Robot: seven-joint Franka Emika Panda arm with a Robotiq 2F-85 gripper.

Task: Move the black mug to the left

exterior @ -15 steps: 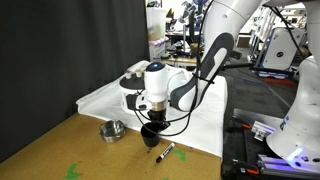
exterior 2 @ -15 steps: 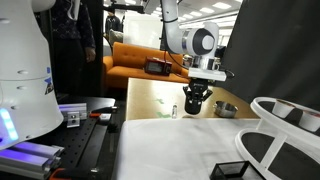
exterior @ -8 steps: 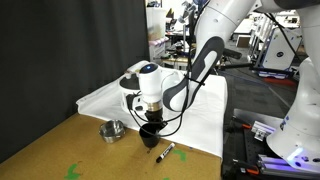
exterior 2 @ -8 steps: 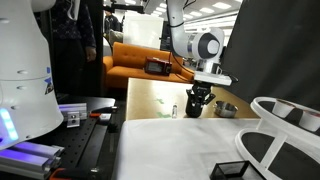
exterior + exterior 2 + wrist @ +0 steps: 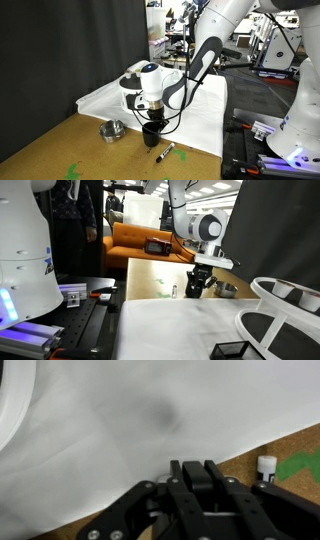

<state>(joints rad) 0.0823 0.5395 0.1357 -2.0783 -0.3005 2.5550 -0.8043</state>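
Wrist view: my gripper [image 5: 204, 495] hides the black mug [image 5: 152, 137]. In an exterior view both are one dark blob; I cannot tell if my jaws squeeze.

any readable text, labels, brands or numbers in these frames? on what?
None can be read in any view.
The marker may carry print, but it is too small and blurred to tell.
Green marks are blotches, not letters or signs.
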